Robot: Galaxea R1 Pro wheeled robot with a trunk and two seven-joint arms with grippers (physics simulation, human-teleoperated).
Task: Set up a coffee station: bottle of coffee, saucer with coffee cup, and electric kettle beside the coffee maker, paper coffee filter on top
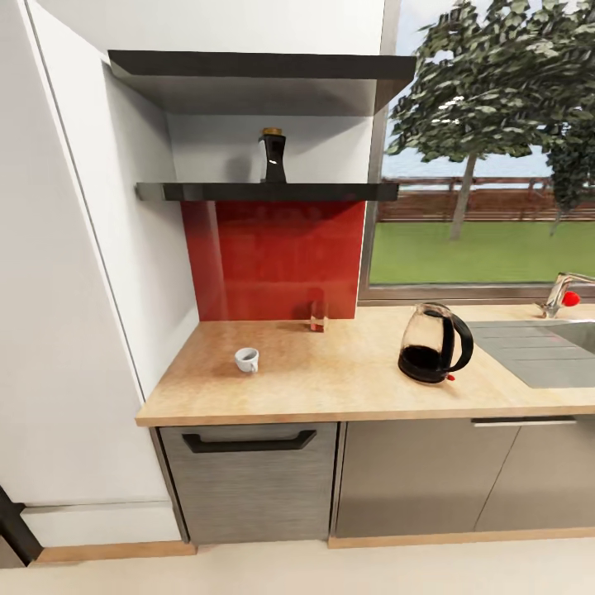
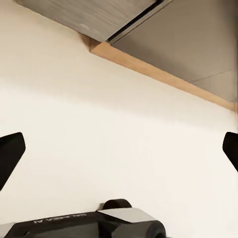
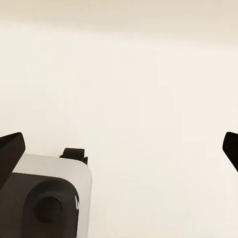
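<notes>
A dark bottle of coffee [image 1: 273, 157] with a gold cap stands on the lower black shelf [image 1: 264, 192]. On the wooden countertop [image 1: 330, 384] a small white coffee cup [image 1: 246, 359] sits at the left. A glass electric kettle [image 1: 434, 343] with a black handle stands to the right of the middle. My left gripper [image 2: 119, 153] hangs open over the pale floor near the cabinet base. Its black fingertips [image 2: 10, 156] are spread far apart. My right gripper [image 3: 119, 148] is open too, above bare floor, with nothing between its fingertips [image 3: 10, 151].
A small translucent object [image 1: 318, 314] stands against the red backsplash [image 1: 273, 256]. A sink [image 1: 545, 351] and a faucet [image 1: 562, 293] with a red knob are at the right. A tall white wall panel [image 1: 66, 289] bounds the counter's left end. Grey cabinets [image 1: 256, 479] stand below.
</notes>
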